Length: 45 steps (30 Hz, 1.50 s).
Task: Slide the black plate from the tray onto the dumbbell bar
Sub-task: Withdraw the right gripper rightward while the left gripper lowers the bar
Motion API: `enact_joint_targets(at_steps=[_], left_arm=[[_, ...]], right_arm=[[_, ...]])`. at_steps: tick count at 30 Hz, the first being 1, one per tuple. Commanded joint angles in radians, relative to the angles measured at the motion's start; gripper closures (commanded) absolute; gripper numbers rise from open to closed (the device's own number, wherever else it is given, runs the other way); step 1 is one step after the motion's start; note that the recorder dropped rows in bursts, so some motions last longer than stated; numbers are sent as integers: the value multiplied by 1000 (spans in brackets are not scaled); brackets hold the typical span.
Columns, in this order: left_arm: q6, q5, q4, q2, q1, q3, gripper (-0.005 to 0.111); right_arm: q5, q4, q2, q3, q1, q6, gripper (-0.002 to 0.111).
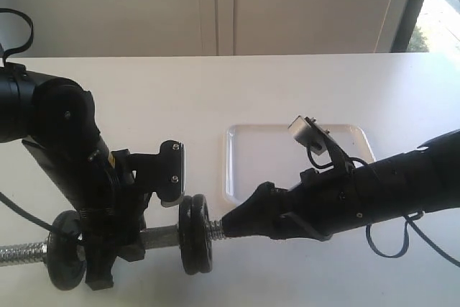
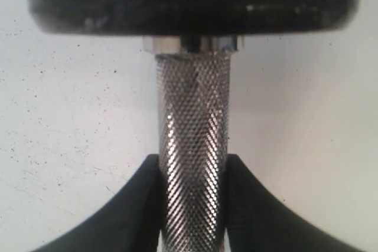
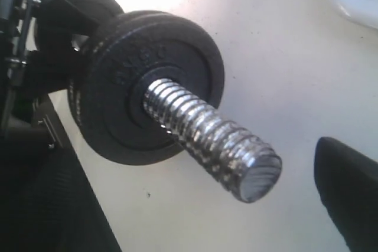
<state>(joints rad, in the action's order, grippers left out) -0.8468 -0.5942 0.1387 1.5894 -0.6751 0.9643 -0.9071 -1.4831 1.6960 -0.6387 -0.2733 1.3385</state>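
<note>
The dumbbell bar (image 1: 162, 236) lies across the table's near left part. My left gripper (image 1: 108, 255) is shut on its knurled middle (image 2: 193, 116), one black finger (image 2: 139, 205) pressed on each side. The black plate (image 1: 195, 235) sits on the bar's right threaded end (image 3: 212, 140), flat against a second disc behind it (image 3: 80, 104). Another black disc (image 1: 66, 249) is on the bar's left end. My right gripper (image 1: 236, 222) is open at the bar's right tip; its fingers (image 3: 348, 193) stand apart from the thread and touch nothing. The white tray (image 1: 273, 156) shows nothing in it.
The white table (image 1: 215, 91) ends at a pale wall at the back, with a dark window frame (image 1: 413, 5) at the far right. A black cable (image 1: 392, 246) loops under my right arm. The right arm's wrist camera (image 1: 309, 131) sticks up over the tray.
</note>
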Motion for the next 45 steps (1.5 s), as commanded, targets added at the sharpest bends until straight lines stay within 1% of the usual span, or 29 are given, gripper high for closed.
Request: enact_joint_targets(at_steps=[1, 9, 11, 21, 29, 31, 33, 34, 35, 36, 37, 38, 39, 41, 42, 45], left_arm=[[5, 19, 61, -57, -8, 24, 107], [5, 10, 61, -57, -8, 24, 107], [5, -7, 61, -52, -8, 24, 107], [5, -5, 61, -11, -8, 24, 107], [5, -7, 65, 13, -8, 24, 107], [5, -11, 69, 29, -8, 24, 107], [5, -13, 69, 41, -8, 24, 107], [5, -13, 69, 41, -8, 24, 107], [5, -13, 69, 41, -8, 24, 107], [5, -13, 69, 41, -8, 24, 107], [5, -13, 76, 41, -8, 24, 107], [5, -11, 89, 41, -8, 24, 107], [5, -11, 89, 41, -8, 24, 107], [5, -11, 89, 41, -8, 24, 107], [5, -11, 92, 41, -8, 24, 107], [5, -4, 122, 41, -8, 24, 107]], right_arm=[[21, 44, -8, -5, 6, -18, 3], [5, 57, -10, -21, 6, -18, 3], [-7, 65, -10, -27, 6, -27, 3], [-14, 73, -12, -28, 6, -35, 3], [-47, 74, -55, -28, 6, -35, 3], [-58, 75, -84, -28, 6, -35, 5], [-73, 75, -114, -28, 6, -35, 13], [-75, 78, -132, -28, 6, -35, 23], [-75, 84, -140, -28, 6, -35, 28], [-82, 89, -157, -28, 7, -35, 43], [-88, 89, -162, -28, 9, -35, 49], [-112, 89, -177, -28, 22, -35, 68], [-121, 89, -187, -28, 36, -35, 83], [-137, 89, -196, -28, 61, -72, 106], [-145, 89, -199, -28, 68, -104, 108], [-205, 108, -199, -28, 79, -143, 108]])
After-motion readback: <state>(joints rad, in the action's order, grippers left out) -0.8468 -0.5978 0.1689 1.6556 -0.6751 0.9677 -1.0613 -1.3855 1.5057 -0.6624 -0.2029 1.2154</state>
